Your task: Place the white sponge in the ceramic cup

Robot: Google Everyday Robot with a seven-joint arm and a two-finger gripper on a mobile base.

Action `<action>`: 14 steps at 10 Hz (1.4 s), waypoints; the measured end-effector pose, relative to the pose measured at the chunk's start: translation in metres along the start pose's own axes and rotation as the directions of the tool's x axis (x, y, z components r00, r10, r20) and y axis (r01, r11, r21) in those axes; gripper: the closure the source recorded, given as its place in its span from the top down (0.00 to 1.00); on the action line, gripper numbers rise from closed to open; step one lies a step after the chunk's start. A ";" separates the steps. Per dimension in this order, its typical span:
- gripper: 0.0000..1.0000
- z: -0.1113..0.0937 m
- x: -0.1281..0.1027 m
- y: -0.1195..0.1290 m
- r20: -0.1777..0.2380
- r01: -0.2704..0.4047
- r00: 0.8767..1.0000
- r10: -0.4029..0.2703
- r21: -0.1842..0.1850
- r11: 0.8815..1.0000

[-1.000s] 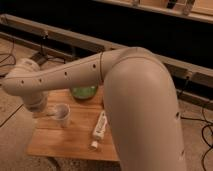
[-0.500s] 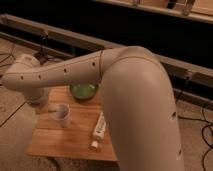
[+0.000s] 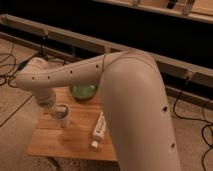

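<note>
The ceramic cup [image 3: 61, 114] is a small pale cylinder with a dark inside, standing upright at the left of the wooden table [image 3: 60, 142]. My gripper [image 3: 45, 98] hangs from the end of the big white arm [image 3: 75, 75], just left of the cup and a little above the tabletop. The white sponge does not show; I cannot tell whether it is in the gripper or hidden behind the arm.
A wide green bowl [image 3: 83, 92] sits at the back of the table, partly under the arm. A long white remote-like stick [image 3: 99, 128] lies right of the cup. Dark cables [image 3: 10, 60] run over the floor on the left, and a low dark rail [image 3: 75, 42] runs behind the table.
The end of the arm with the gripper has shifted slightly right, toward the cup. The cup, bowl and stick have not moved.
</note>
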 end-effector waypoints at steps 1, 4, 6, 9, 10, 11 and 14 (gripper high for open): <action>0.67 0.003 0.002 0.000 0.003 -0.002 1.000 0.002 -0.006 1.000; 0.80 0.006 0.010 0.000 0.005 -0.008 1.000 0.008 -0.015 1.000; 0.80 0.002 0.012 0.001 0.006 -0.008 1.000 0.008 -0.012 1.000; 0.80 -0.007 0.015 0.004 0.005 -0.010 1.000 0.010 0.001 1.000; 0.80 -0.009 0.015 0.005 0.003 -0.010 1.000 0.010 0.003 1.000; 0.80 -0.013 0.015 0.006 0.003 -0.010 1.000 0.010 0.009 1.000; 0.80 -0.036 0.015 0.013 -0.011 -0.013 1.000 0.014 0.045 0.999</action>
